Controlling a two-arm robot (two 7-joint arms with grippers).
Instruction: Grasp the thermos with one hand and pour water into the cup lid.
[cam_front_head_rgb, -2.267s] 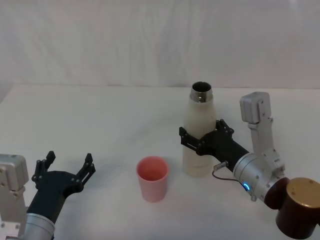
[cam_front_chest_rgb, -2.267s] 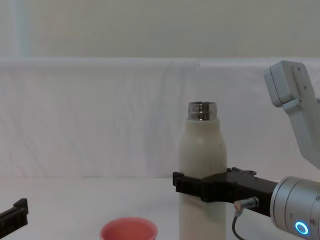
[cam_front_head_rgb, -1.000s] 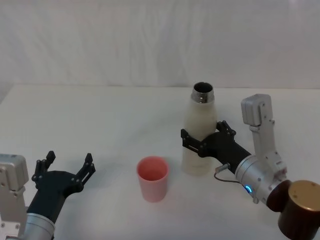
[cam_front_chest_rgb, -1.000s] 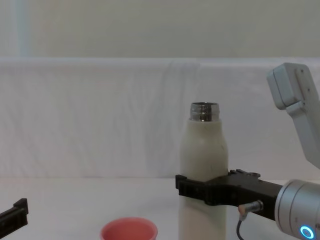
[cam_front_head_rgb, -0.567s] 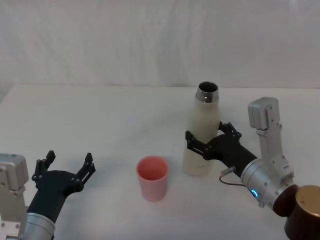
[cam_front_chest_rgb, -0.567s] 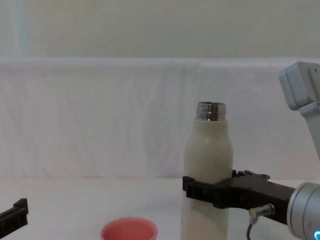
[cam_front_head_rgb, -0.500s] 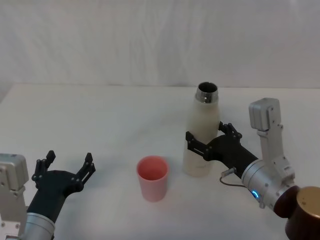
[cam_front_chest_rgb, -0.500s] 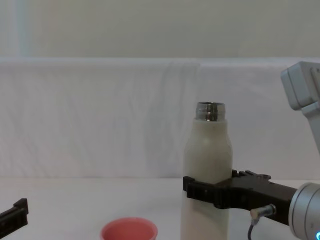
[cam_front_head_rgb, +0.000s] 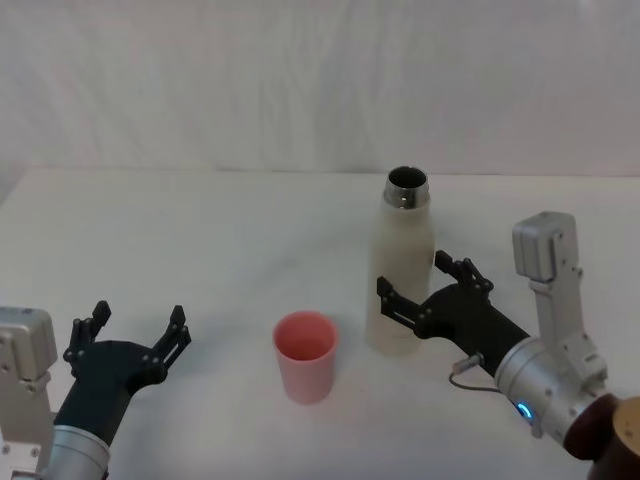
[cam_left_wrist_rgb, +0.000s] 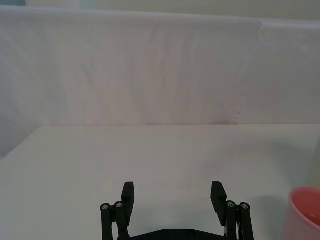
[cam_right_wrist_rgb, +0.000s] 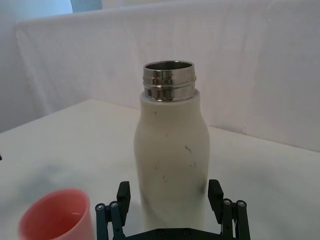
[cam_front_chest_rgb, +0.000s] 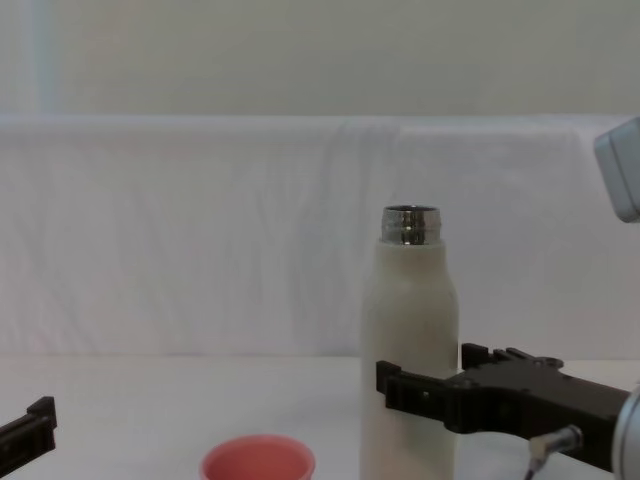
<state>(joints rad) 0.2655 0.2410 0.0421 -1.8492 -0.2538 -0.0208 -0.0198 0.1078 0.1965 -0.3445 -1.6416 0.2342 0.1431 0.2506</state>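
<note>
Progress late | right end effector (cam_front_head_rgb: 418, 297) wide around upright cream-white steel-necked thermos (cam_front_head_rgb: 402, 262), not clamped | salmon-pink cup lid (cam_front_head_rgb: 305, 356) at its 8 o'clock, unfilled | only right arm's withdrawal remains.

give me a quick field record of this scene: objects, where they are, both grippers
thermos: tall cream-white bottle with open steel neck, upright on the white table
cup lid: small salmon-pink cup, upright, on the thermos's left, apart from it
right gripper: fingers either side of the thermos's lower body, open, gaps visible in the right wrist view
left gripper: open, parked at the near left, holding nothing
</note>
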